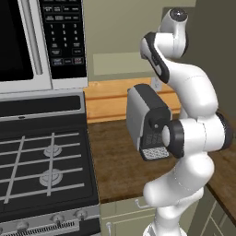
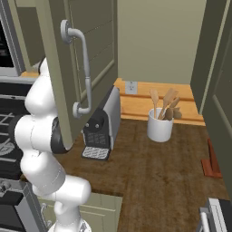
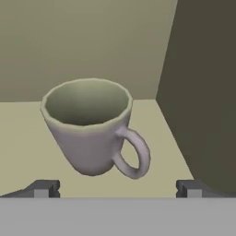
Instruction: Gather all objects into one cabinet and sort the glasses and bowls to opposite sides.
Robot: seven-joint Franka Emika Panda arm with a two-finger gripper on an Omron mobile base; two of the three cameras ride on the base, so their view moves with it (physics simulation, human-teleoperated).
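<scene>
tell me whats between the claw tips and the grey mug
Nothing: in the hand view, bare shelf floor separates the open claw from the mug.

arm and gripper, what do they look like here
The arm is glossy white, built of rounded tube segments with dark grey-black bands at the joints and a dark round cap on top. No loose cables or markings show. In the hand view the gripper ends in two small dark grey blocky finger tips.

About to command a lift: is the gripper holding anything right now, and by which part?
Nothing is held. The gripper is open, its fingertips wide apart, short of the grey mug on the cabinet shelf.
</scene>
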